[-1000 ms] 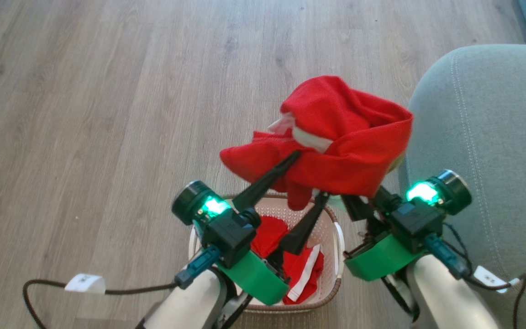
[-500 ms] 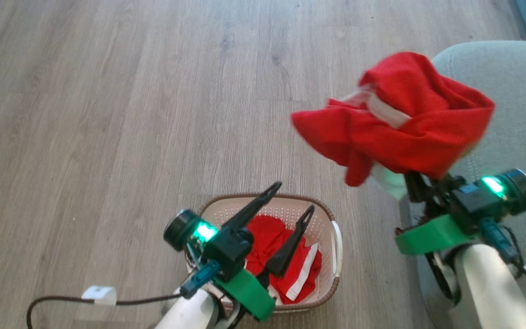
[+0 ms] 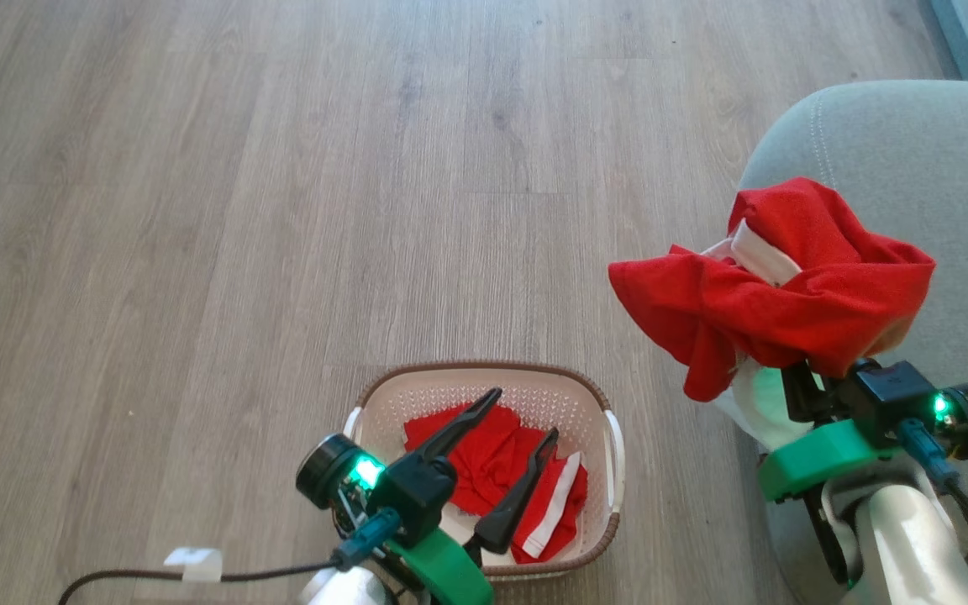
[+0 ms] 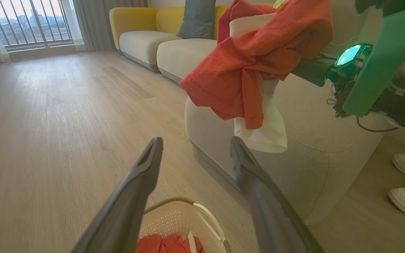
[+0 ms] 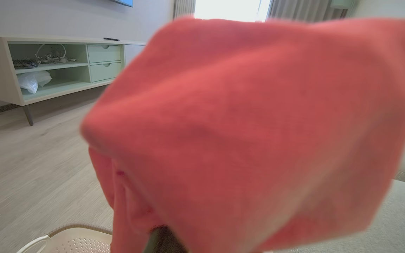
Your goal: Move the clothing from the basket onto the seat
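Job is looking approx half done, I think: one red piece is riding up in the air, one is waiting in the basket, & nothing is lying on the seat yet as far as the pics show. Going from the left, a black cable (image 3: 274,573) w/ a white tag (image 3: 190,565) is hanging off the L gripper's camera, over the wood floor (image 3: 198,210). Next, the L gripper (image 3: 524,412) is hovering low over the basket (image 3: 572,395), its arm coming up from the near edge, fingers pointing far & a bit right. Its jaws are standing wide open & holding nothing. Under them the basket piece (image 3: 484,462), red w/ a white band, is lying crumpled on the basket's bottom. Further right, the held piece (image 3: 778,294) is hanging in a bunch off the R gripper (image 3: 799,386), up by the near left rounded edge of the seat (image 3: 912,143), w/ a white bit dangling beside the seat's side. The R arm is reaching up from the near right corner, fingers going into the cloth. It is gripping the bunch, pinched I think, but the cloth is hiding the tips, so I can't tell how big the gap is. Left to do: drop this piece on the seat, then fetch the other one too.
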You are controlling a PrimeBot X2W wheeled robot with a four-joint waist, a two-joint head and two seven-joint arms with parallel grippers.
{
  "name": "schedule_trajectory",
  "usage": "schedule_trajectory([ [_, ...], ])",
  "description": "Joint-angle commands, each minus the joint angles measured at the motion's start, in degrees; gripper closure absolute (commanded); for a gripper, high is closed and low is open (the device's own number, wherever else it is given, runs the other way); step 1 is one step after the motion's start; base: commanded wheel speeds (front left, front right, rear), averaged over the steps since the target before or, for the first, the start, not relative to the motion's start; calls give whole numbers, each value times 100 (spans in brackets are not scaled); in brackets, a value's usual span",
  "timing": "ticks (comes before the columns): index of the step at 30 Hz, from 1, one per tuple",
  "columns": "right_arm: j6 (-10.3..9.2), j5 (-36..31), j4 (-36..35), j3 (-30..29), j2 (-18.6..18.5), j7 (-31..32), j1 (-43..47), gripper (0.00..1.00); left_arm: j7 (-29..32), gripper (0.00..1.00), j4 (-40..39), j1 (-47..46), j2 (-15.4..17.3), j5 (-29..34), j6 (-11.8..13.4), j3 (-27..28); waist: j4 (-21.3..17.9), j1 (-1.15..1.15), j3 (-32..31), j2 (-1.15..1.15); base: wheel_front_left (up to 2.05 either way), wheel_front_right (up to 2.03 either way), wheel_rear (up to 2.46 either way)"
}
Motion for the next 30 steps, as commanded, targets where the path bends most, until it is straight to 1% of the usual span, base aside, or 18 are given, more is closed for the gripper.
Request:
schedule_trajectory([
  [1,-1,11,-172,90,31,-38,-121,100,-29,0,-153,-108,-4,-19,-8,176,-10,0,3,0,0,0,0],
  [9,-1,-15,-216,-17,65,-38,-223,100,-29,0,-81,-115,-4,-22,-18,225,-111,0,93,0,0,0,0],
  [14,-1,-84,-307,-92,52,-38,-245,100,-29,0,-76,-138,-4,3,-10,263,-302,0,169,0,0,0,0],
  [22,-1,-209,-506,-259,11,-38,-317,100,-29,0,-94,-257,-4,47,-18,220,-872,0,369,0,0,0,0],
  [30,-1,-353,-709,-335,-17,-38,-322,100,-29,0,-150,-407,-4,27,-3,166,-1628,0,564,0,0,0,0],
])
